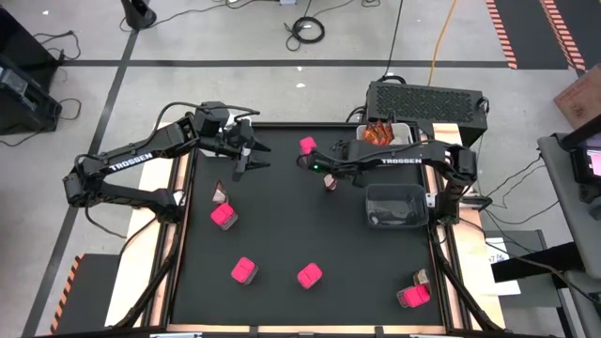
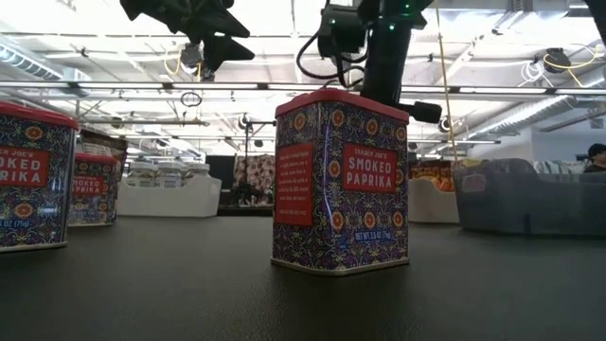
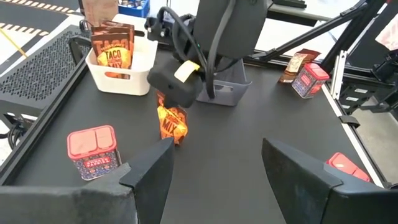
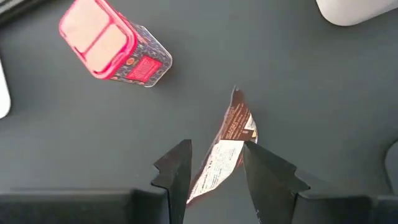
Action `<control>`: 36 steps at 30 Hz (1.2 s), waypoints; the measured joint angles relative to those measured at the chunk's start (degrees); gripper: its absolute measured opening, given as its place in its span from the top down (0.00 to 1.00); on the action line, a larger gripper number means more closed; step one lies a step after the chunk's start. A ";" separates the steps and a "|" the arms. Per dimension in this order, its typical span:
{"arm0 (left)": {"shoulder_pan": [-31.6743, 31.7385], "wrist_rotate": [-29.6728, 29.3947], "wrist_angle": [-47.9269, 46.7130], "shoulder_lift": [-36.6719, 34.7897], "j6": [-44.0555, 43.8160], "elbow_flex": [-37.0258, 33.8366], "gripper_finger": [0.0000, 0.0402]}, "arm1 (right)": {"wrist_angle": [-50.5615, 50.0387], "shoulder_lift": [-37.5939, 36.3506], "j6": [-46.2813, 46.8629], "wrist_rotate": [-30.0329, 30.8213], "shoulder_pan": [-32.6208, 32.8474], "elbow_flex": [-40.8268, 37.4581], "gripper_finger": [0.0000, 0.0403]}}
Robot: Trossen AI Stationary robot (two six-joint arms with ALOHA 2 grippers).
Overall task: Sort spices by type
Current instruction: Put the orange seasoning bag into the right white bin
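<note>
Right wrist view: right gripper (image 4: 214,165) open, with an orange-brown sachet (image 4: 225,146) between its fingers.

Over the middle of the black table (image 1: 310,225), the right gripper (image 1: 329,180) is reaching for the sachet, just beside a pink paprika tin (image 1: 307,145) near the far edge. The left gripper (image 1: 246,161) is hovering to the far left with fingers spread and nothing between them. Four more pink tins are sitting along the near half, and other sachets are standing in the white bin (image 3: 121,74) beside the dark bin (image 1: 394,205).
</note>
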 joint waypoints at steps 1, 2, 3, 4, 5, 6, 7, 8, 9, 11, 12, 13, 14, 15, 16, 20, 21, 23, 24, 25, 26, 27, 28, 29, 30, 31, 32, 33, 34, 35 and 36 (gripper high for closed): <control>0.00 0.00 -0.02 0.00 -0.18 0.00 0.39 | 0.00 0.25 0.00 -0.15 0.00 0.00 0.65; 0.00 0.00 -0.02 0.00 -0.19 0.00 0.39 | 0.07 0.68 0.00 -0.16 0.00 0.00 0.65; 0.00 0.00 -0.02 0.02 -0.21 0.00 0.39 | 0.09 0.85 -0.11 -0.31 0.00 0.00 0.65; 0.00 0.00 -0.02 0.02 -0.22 0.00 0.39 | 0.03 0.91 -0.85 -0.40 0.00 0.00 0.65; 0.00 0.02 -0.02 0.02 -0.22 0.00 0.39 | 0.00 0.94 -1.89 -0.34 0.00 0.00 0.65; 0.00 0.00 -0.02 0.04 -0.22 0.00 0.39 | -0.04 0.92 -2.81 -0.26 0.00 0.00 0.65; 0.00 0.00 -0.02 0.04 -0.22 0.00 0.39 | -0.17 0.86 -3.34 -0.20 0.00 0.00 0.66; 0.00 0.00 -0.02 0.04 -0.22 0.00 0.39 | -0.37 0.85 -3.65 -0.05 -0.01 0.00 0.66; 0.00 0.00 -0.02 0.04 -0.22 0.00 0.39 | -0.52 0.85 -4.03 0.13 -0.08 0.00 0.67; 0.00 0.00 -0.02 0.04 -0.22 0.00 0.39 | -0.55 0.85 -5.43 0.30 -0.16 0.00 0.70; 0.00 0.00 -0.02 0.04 -0.21 0.00 0.39 | -0.57 0.85 -6.33 0.30 -0.17 0.00 0.72; 0.00 0.00 -0.02 0.04 -0.15 0.00 0.39 | -0.57 0.85 -7.36 0.28 -0.17 0.00 0.76; 0.00 0.00 -0.02 0.04 -0.13 0.00 0.39 | -0.58 0.85 -8.25 0.28 -0.15 0.00 0.80; 0.00 0.00 -0.02 0.04 -0.13 0.00 0.39 | -0.61 0.85 -8.90 0.26 -0.14 0.00 0.84; 0.00 0.00 -0.02 0.04 -0.13 0.00 0.39 | -0.63 0.85 -9.48 0.26 -0.15 0.00 0.89; 0.00 0.00 -0.02 0.04 -0.11 0.00 0.39 | -0.73 0.80 -13.16 0.36 -0.04 0.00 0.98; 0.00 0.00 -0.02 0.04 -0.09 0.00 0.39 | -0.79 0.57 -13.98 0.21 -0.07 -0.01 0.99; 0.00 0.00 -0.02 0.04 -0.01 0.00 0.39 | -0.46 -0.21 -15.29 0.13 -0.12 -0.02 1.00; 0.00 0.00 -0.02 0.04 0.05 0.00 0.39 | -0.47 -0.81 -15.52 0.13 -0.15 -0.02 1.00; 0.00 0.00 -0.02 0.04 0.07 0.00 0.39 | -0.56 -1.49 -15.92 0.11 -0.15 -0.02 1.00; 0.00 0.00 -0.02 0.04 0.07 0.00 0.39 | -0.59 -2.35 -16.53 0.13 -0.16 -0.02 1.00; 0.00 0.00 -0.02 0.04 0.07 0.00 0.39 | -0.77 -3.43 -17.21 0.10 -0.17 -0.02 1.00; 0.00 0.00 -0.02 0.04 0.07 0.00 0.39 | -0.99 -4.54 -17.90 0.11 -0.17 -0.02 1.00; 0.00 0.00 -0.02 0.04 0.07 0.00 0.39 | -1.11 -5.91 -18.74 0.12 -0.17 -0.02 1.00; 0.00 0.00 -0.02 0.04 0.07 0.00 0.39 | -1.30 -7.39 -19.51 0.19 -0.18 -0.02 1.00; 0.00 0.00 -0.02 0.04 0.07 0.00 0.39 | -1.79 -8.93 -20.08 0.39 -0.33 -0.02 1.00; 0.00 -0.02 -0.03 0.04 0.09 0.00 0.39 | -2.62 -10.57 -20.76 0.68 -0.53 -0.02 1.00; 0.00 -0.01 -0.03 0.04 0.12 0.00 0.39 | -3.67 -12.07 -21.18 1.33 -0.77 -0.02 1.00; 0.00 0.00 -0.02 0.04 0.13 0.00 0.39 | -4.67 -13.71 -21.46 2.19 -1.09 -0.02 1.00; 0.00 -0.02 -0.02 0.04 0.13 0.00 0.39 | -5.72 -15.33 -21.80 3.21 -1.50 -0.02 1.00; 0.00 -0.02 -0.02 0.04 0.13 0.00 0.39 | -6.83 -16.92 -22.22 4.71 -1.94 -0.02 1.00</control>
